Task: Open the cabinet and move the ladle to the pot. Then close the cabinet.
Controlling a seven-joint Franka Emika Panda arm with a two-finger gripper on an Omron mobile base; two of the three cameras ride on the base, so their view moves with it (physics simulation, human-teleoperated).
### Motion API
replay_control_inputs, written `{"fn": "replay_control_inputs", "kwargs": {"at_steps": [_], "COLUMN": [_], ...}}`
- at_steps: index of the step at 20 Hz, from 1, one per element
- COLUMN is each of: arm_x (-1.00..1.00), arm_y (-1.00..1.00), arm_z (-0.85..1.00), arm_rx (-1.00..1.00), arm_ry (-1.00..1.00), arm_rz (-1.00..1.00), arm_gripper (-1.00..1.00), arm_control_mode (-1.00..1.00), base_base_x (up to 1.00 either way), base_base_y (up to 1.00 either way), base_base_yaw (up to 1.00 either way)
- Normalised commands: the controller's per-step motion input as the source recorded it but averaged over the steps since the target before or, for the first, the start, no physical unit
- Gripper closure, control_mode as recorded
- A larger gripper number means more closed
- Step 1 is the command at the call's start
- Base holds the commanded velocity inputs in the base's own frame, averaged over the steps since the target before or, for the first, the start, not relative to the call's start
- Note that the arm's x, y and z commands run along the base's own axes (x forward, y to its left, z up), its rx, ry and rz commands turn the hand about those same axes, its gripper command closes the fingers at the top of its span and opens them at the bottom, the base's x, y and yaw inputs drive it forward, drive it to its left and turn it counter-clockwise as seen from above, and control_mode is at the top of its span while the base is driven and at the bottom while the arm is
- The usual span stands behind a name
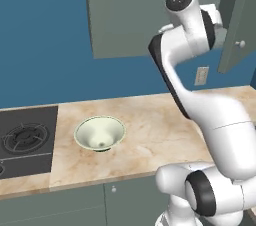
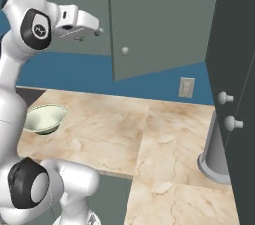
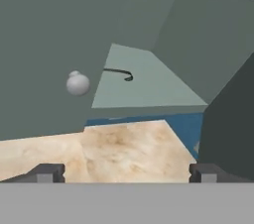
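Stage: cabinet (image 2: 159,20) door stands swung out; ladle not yet taken. Judged as the approach to the reach into the cabinet.

Gripper: gripper (image 3: 126,172) is empty, jaws spread wide, nothing between the fingertips (image 3: 47,173). In the right base view the gripper (image 2: 94,30) is raised to cupboard height, in front of the doors, pointing toward the open one.

Door: knob (image 3: 78,84) sits left of centre and above the fingertips in the hand view, on the door face. The door edge lies just right of the knob; past that edge the cabinet floor shows.

Ladle: ladle (image 3: 119,73) lies on the cabinet floor, inside, behind the door edge. It shows as a thin dark curved line; head and handle cannot be told apart at this size.

Key relation: ladle is ahead of the gripper and higher in the hand view, slightly left of the midline between the fingertips, deeper than the knob. Its long axis runs roughly across that view, so about in line with the jaw gap, not square to it.

Next move, as a judgement: advance past the door edge, up and in; a wrist turn is likely needed to straddle the handle.

Risk: left finger clipping the door edge or knob on entry.

Desk: desk (image 1: 150,125) carries a pale bowl (image 1: 100,132), well below the gripper.

Pot: not located.
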Motion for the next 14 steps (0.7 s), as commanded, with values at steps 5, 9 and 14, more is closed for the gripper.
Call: {"fn": "replay_control_inputs", "kwargs": {"at_steps": [5,9,14], "arm_x": [0.31,0.27,0.25], "arm_y": [-0.15,-0.23,-0.27], "arm_z": [-0.22,0.00,-0.06], "arm_rx": [-0.18,-0.14,-0.13], "arm_ry": [0.00,0.00,0.00], "arm_rz": [-0.05,-0.06,-0.05], "arm_gripper": [-1.00,-1.00,-1.00], "arm_control_mode": [-1.00,-1.00,-1.00], "base_base_x": [0.00,0.00,0.00], "base_base_y": [0.00,0.00,0.00], "base_base_yaw": [0.00,0.00,0.00]}}
